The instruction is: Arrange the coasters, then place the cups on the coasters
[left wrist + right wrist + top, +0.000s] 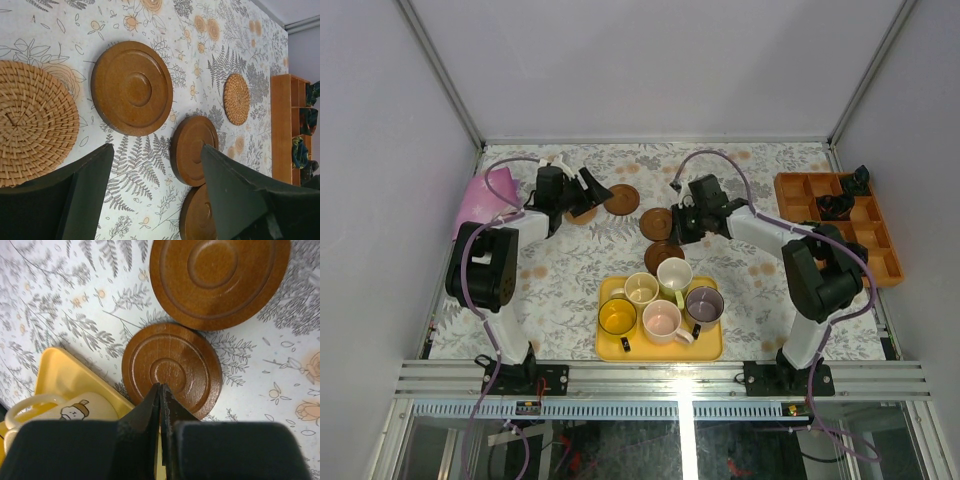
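Three dark brown coasters lie mid-table: one [621, 199] at the back, one [656, 222] in the middle, one [663, 255] nearest the tray. A tan woven coaster [582, 213] lies partly under my left gripper [598, 190]. That gripper [156, 150] is open and empty above the cloth, between the woven coaster [30, 125] and a brown coaster [192, 150]. A second woven coaster [236, 99] lies farther off. My right gripper [161, 386] is shut, its tips over the near brown coaster [172, 367]. Several cups stand on the yellow tray [610, 348]: yellow [617, 316], cream [641, 290], pink [662, 320], pale green [674, 275], purple-grey [704, 303].
An orange compartment box [840, 225] with small black objects sits at the right edge. A pink item [485, 195] lies at the back left. The tray's corner [65, 375] and the cream cup [50, 407] are close beside my right gripper.
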`<action>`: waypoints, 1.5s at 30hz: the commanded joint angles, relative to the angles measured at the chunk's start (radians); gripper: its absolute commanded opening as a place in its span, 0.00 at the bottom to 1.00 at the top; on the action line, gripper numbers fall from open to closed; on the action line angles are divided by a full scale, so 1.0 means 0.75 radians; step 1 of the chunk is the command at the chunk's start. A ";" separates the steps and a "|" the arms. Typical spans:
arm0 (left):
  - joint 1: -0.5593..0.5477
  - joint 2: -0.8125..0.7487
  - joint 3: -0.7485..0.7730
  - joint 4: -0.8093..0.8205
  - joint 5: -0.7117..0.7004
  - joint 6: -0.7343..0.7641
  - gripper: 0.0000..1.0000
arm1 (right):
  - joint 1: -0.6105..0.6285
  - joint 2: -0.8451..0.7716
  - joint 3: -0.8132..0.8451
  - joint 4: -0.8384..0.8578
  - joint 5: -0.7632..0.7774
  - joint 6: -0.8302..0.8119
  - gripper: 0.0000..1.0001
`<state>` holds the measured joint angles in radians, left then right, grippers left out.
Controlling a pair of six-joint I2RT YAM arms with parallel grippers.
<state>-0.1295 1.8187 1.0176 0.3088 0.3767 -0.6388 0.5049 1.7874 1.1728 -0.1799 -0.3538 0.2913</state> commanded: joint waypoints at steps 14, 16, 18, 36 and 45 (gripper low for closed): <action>-0.003 0.022 -0.044 0.058 0.038 0.000 0.71 | 0.096 0.313 0.149 -0.116 0.042 -0.039 0.00; -0.002 0.023 -0.044 0.049 0.035 0.010 0.71 | 0.095 0.359 0.210 -0.127 0.125 -0.051 0.00; -0.002 0.028 -0.041 0.035 0.029 0.023 0.72 | 0.094 0.406 0.288 -0.144 0.204 -0.064 0.00; -0.003 0.071 -0.012 -0.008 0.034 0.103 0.73 | -0.052 0.423 0.565 -0.120 0.301 -0.081 0.00; -0.003 0.084 -0.013 0.047 0.090 0.068 0.73 | -0.052 0.336 0.506 -0.015 0.157 -0.059 0.00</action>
<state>-0.1295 1.8786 0.9909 0.2859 0.4057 -0.5877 0.4583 2.1006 1.5490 -0.2638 -0.1680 0.2493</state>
